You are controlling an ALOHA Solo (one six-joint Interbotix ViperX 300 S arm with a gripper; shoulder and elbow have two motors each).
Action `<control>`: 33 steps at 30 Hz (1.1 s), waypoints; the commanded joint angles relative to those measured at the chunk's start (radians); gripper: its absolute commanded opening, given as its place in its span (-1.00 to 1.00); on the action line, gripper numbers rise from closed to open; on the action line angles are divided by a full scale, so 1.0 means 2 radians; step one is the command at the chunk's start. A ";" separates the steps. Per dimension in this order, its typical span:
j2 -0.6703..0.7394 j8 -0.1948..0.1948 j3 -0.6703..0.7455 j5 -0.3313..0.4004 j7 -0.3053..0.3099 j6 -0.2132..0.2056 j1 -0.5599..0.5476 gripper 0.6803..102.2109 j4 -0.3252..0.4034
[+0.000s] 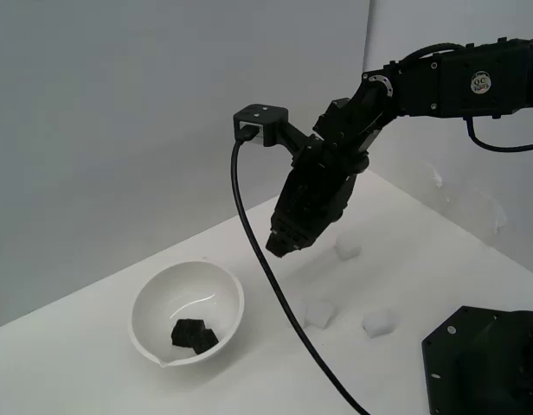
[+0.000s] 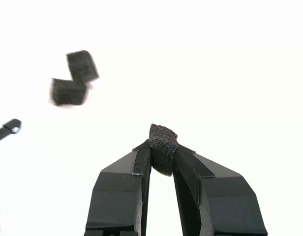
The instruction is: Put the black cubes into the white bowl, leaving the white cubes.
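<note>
1. Your gripper [image 2: 163, 156] is clamped on a black cube [image 2: 163, 153]; in the wrist view the cube sits squeezed between the two fingertips, with its upper part sticking out past them.
2. Two more black cubes [image 1: 194, 335] lie in the bottom of the white bowl [image 1: 150, 300], touching each other. The wrist view shows the same pair [image 2: 73, 78], slightly blurred, one corner against the other.
3. The bowl stands on the white table [image 1: 439, 268] toward the exterior view's left, near the table's back edge, its small pouring lip pointing to the front.
4. In the exterior view your gripper [image 1: 280, 245] hangs in the air, angled down, above the table just beyond the bowl's rim on the exterior view's right, not touching anything.
5. You can make out three white cubes [image 1: 347, 249] on the table, all on the exterior view's right of the bowl: one behind the gripper, one [image 1: 320, 313] nearer the bowl, one [image 1: 378, 322] further right. They lie apart from each other.
6. A black cable [image 1: 275, 285] runs from the wrist camera mount down across the table to the front edge.
7. A black base block [image 1: 483, 363] fills the front corner on the exterior view's right.
</note>
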 commanded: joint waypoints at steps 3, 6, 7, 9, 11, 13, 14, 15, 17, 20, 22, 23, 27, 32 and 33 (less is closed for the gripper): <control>0.008 0.002 0.012 -0.034 0.005 -0.009 -0.028 -0.96 -0.030; 0.004 -0.007 0.006 -0.046 0.005 -0.009 -0.043 -0.96 -0.042; 0.002 -0.009 0.004 -0.050 0.005 -0.010 -0.047 -0.96 -0.046; -0.003 -0.012 -0.001 -0.057 0.003 -0.010 -0.056 -0.96 -0.053; -0.009 -0.015 -0.007 -0.063 0.000 -0.009 -0.065 -0.96 -0.061; -0.016 -0.021 -0.013 -0.069 -0.005 -0.009 -0.076 -0.96 -0.066; -0.020 -0.023 -0.018 -0.072 -0.008 -0.009 -0.081 -0.96 -0.069; -0.025 -0.025 -0.022 -0.075 -0.009 -0.009 -0.087 -0.96 -0.073; -0.035 -0.027 -0.031 -0.082 -0.013 -0.012 -0.099 -0.96 -0.079; -0.050 -0.027 -0.047 -0.092 -0.021 -0.021 -0.113 -0.96 -0.089; -0.059 -0.028 -0.056 -0.099 -0.024 -0.025 -0.118 -0.96 -0.096; -0.064 -0.028 -0.061 -0.102 -0.024 -0.027 -0.120 -0.96 -0.100; -0.073 -0.028 -0.070 -0.110 -0.024 -0.034 -0.124 -0.95 -0.107; -0.074 -0.028 -0.071 -0.110 -0.027 -0.042 -0.124 -0.34 -0.107; -0.074 -0.028 -0.071 -0.110 -0.029 -0.044 -0.123 -0.13 -0.107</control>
